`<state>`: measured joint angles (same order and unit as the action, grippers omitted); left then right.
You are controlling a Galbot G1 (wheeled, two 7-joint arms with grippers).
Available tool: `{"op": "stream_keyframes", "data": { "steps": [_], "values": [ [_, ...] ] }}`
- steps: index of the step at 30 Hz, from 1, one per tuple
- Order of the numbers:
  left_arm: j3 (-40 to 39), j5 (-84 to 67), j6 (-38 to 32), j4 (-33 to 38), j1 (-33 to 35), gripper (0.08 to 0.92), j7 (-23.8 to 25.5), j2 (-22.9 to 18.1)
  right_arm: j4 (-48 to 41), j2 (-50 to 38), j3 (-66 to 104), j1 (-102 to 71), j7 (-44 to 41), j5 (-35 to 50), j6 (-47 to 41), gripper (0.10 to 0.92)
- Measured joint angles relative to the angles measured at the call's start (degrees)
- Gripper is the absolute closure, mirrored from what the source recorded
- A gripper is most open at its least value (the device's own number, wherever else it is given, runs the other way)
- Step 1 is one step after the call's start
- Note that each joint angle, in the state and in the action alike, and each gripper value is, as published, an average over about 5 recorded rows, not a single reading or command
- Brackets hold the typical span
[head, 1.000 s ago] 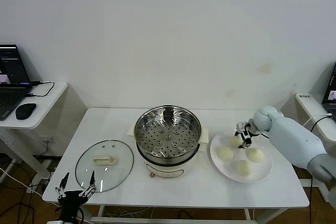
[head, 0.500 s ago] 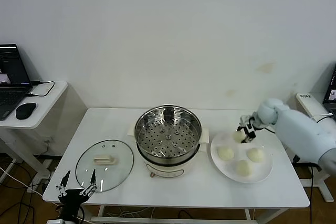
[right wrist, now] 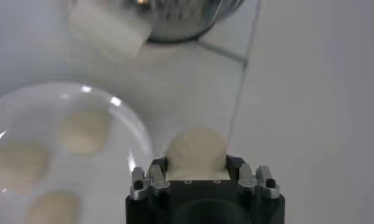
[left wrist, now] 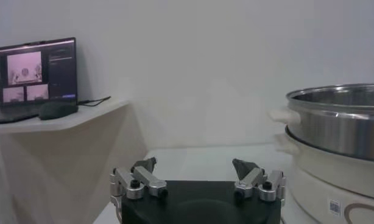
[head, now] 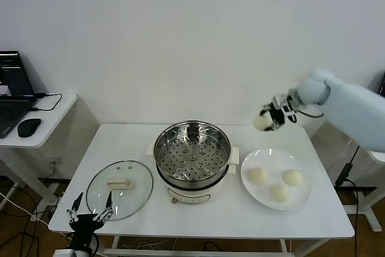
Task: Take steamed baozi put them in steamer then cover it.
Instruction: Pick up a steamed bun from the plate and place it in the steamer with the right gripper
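Observation:
My right gripper [head: 269, 118] is shut on one cream-white baozi [head: 261, 123] and holds it in the air, above the table's back edge between the steamer and the plate. In the right wrist view the same baozi [right wrist: 196, 152] sits between the jaws of the right gripper [right wrist: 197, 165]. Three more baozi [head: 258, 176] lie on the white plate [head: 299, 197]. The steel steamer [head: 192, 148] stands empty at the table's middle on its cream pot base. The glass cover [head: 119, 188] lies flat to its left. My left gripper [head: 91, 213] hangs open at the front left edge, holding nothing.
A side table [head: 45, 121] with a laptop [head: 11, 88] and a mouse [head: 29, 126] stands at the far left. In the left wrist view the steamer wall [left wrist: 339, 119] rises close beside the left gripper [left wrist: 195, 168].
The right gripper has lifted a baozi off the plate, rising and shifting left toward the steamer. Three buns are left on the plate. The left arm has hardly moved.

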<state>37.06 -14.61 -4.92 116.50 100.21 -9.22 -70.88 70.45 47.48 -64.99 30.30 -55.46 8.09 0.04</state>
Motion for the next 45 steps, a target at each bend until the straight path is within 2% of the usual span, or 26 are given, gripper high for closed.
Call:
{"op": "stream_keyframes", "data": {
  "steps": [13, 23, 36, 41, 45],
  "values": [
    [1.7, -1.0, -0.1, 0.2, -0.2, 0.177, 0.1, 0.2, 0.0, 12.9, -8.4, 3.8, 4.5, 1.1, 7.5, 0.423],
    [2.6, -1.2, 0.0, 0.1, -0.2, 0.177, 0.1, -0.3, -6.3, 21.5, -10.4, 0.8, 6.5, -7.3, 16.9, 0.418],
    [2.9, -1.4, 0.0, -0.7, -0.7, 0.177, 0.2, -0.4, -13.6, 26.8, -10.3, -4.0, 8.8, -18.3, 25.5, 0.412],
    [2.9, -1.4, 0.0, -0.6, -0.8, 0.177, 0.2, -0.5, -15.6, 28.0, -9.6, -5.3, 10.0, -21.4, 27.6, 0.384],
    [2.8, -1.4, -0.1, -0.4, -0.8, 0.177, 0.2, -0.6, -16.2, 28.2, -9.4, -5.4, 10.8, -22.8, 28.5, 0.297]
  ]
}}
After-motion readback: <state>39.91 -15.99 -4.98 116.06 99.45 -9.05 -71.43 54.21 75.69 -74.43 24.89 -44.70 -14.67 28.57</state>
